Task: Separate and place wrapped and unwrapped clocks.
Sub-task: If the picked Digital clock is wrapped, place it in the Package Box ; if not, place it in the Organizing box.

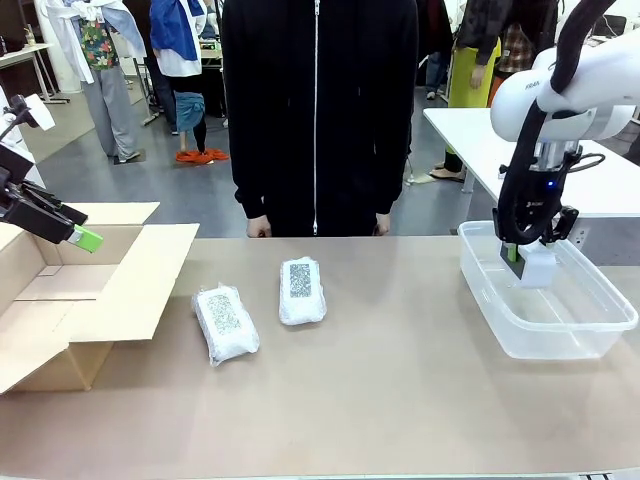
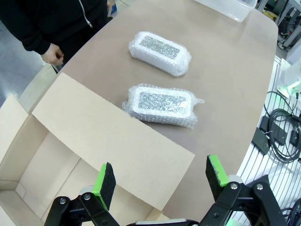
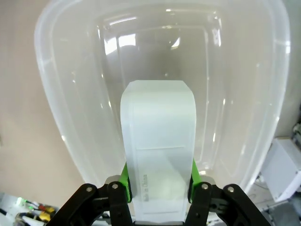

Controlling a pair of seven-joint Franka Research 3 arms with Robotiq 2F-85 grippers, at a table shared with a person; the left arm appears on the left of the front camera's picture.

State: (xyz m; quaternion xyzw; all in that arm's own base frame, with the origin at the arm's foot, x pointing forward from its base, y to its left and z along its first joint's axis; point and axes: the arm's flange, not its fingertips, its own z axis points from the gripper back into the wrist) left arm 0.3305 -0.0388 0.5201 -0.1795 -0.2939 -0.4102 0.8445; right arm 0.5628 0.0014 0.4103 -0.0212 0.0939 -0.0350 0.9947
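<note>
Over on the left, the left fingers (image 1: 85,238) hung spread wide and empty above the open cardboard box (image 1: 60,300). Mid-worktop (image 1: 400,400) lay two bubble-wrapped clocks, the near one (image 1: 227,322) and the far one (image 1: 301,290), slightly apart. At the right, the right fingers (image 1: 515,252) clamped the bare clock (image 1: 538,266), lengthwise and level, in the clear tub's (image 1: 560,340) mouth.

Pinched between the rubbery green pads (image 3: 124,178) of the right gripper (image 3: 159,175), the bare clock (image 3: 159,136) is smooth, satin white plastic. Beyond its fingertips the tub (image 3: 66,117) is clear, glossy plastic with bright highlights. Ahead of the left gripper (image 2: 161,178), the nearer wrapped clock (image 2: 160,106) and the farther wrapped clock (image 2: 160,52) are in puffy, crinkled bubble wrap over speckled grey panels. Beneath that gripper the box (image 2: 108,141) is matt brown cardboard, and the table (image 2: 225,70) is a smooth, matt brown.
</note>
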